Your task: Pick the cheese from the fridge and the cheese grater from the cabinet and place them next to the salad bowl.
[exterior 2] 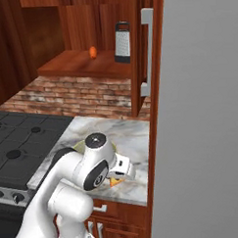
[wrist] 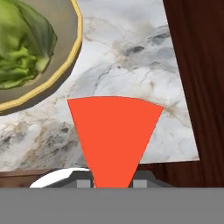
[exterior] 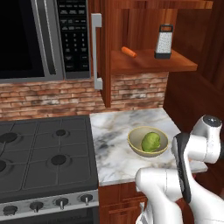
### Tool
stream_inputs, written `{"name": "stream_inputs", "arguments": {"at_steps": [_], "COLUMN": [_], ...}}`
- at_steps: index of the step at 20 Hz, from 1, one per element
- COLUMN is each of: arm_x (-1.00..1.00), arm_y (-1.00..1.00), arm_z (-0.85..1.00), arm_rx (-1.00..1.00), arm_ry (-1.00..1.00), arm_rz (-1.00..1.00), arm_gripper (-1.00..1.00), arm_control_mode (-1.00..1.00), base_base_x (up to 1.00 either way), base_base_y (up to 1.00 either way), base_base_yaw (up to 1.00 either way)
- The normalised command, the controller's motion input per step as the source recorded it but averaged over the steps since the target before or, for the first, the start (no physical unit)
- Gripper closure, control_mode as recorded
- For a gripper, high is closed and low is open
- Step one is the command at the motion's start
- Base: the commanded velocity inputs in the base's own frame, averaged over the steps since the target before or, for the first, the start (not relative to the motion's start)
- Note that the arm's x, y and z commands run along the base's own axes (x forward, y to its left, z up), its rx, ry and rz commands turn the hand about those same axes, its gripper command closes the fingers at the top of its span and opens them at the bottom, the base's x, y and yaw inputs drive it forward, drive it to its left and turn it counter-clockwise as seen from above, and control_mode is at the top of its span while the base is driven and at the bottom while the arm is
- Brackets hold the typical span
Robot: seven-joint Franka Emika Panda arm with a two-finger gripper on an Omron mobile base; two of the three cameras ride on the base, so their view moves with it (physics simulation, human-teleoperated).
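My gripper (wrist: 112, 183) is shut on the cheese (wrist: 114, 138), a wedge whose red face spreads upward in the hand view. From the right base view the gripper (exterior 2: 118, 176) is low over the marble counter's front right part, with an orange bit of cheese (exterior 2: 114, 182) under the hand. The salad bowl (wrist: 65, 65) with its lettuce lies just left of the wedge and apart from it; I see the bowl (exterior: 134, 147) on the counter too. The cheese grater (exterior: 164, 41) (exterior 2: 122, 42) stands upright on the shelf of the open cabinet (exterior: 148, 64). The grey fridge (exterior 2: 204, 117) door is at the right.
An orange carrot (exterior: 129, 52) lies on the cabinet shelf left of the grater. The cabinet door (exterior: 105, 52) stands open toward me. A black microwave (exterior: 26, 39) hangs over the stove (exterior: 43, 153) at the left. The counter (exterior: 111, 131) ends close to the wedge's right, against dark wood.
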Motion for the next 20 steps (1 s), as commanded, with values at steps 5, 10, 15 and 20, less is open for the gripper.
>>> {"name": "stream_inputs", "arguments": {"at_steps": [5,10,15,20], "arm_x": [0.12,0.24,0.24,0.26], "arm_y": [0.05,0.01,0.00,0.00], "arm_z": [-0.57,-0.26,-0.26,-0.33], "arm_rx": [0.00,0.00,0.00,0.00], "arm_ry": [-0.09,-0.09,-0.01,0.00], "arm_rz": [0.02,0.00,0.00,0.00], "arm_gripper": [1.00,1.00,1.00,1.00], "arm_control_mode": [-1.00,-1.00,-1.00,-1.00], "base_base_x": [0.00,0.00,0.00,0.00], "base_base_y": [0.00,0.00,0.00,0.00], "base_base_yaw": [0.00,0.00,0.00,0.00]}}
